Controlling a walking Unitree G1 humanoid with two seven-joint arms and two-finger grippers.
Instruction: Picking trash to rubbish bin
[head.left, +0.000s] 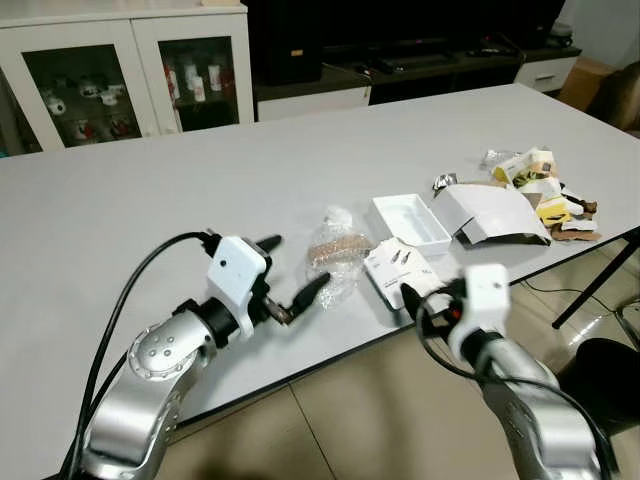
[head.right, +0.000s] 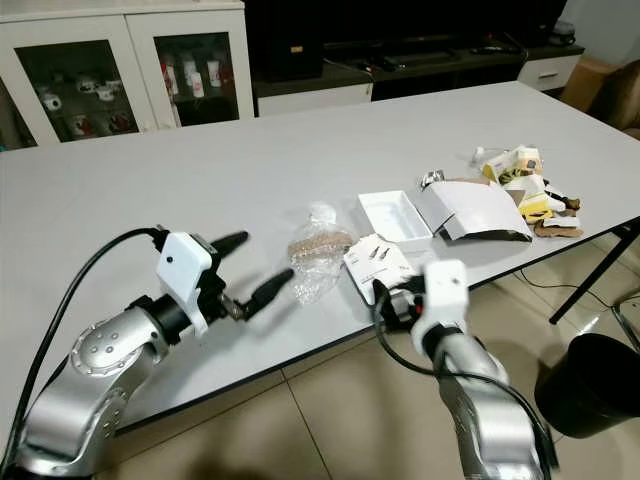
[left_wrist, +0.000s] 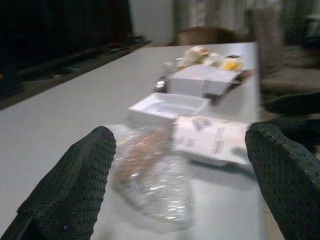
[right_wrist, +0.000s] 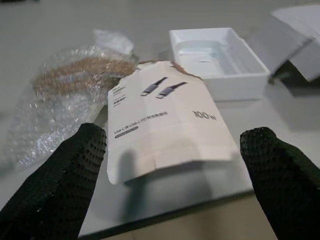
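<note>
Grey table (head.left: 150, 200) carries the trash in a row along its near edge: clear plastic wrap (head.left: 333, 255) with brown filling, flat white cable packet (head.left: 400, 268), open white tray box (head.left: 411, 222), folded white carton (head.left: 495, 212), pile of small wrappers (head.left: 548, 195) at the far right. Left pincer (head.left: 290, 272) hovers just beside the plastic wrap, fingers spread, nothing held. Right pincer (right_wrist: 175, 165) sits at the table edge facing the cable packet, fingers wide apart, empty. Black rubbish bin (head.right: 590, 385) stands on the floor, right of the table.
</note>
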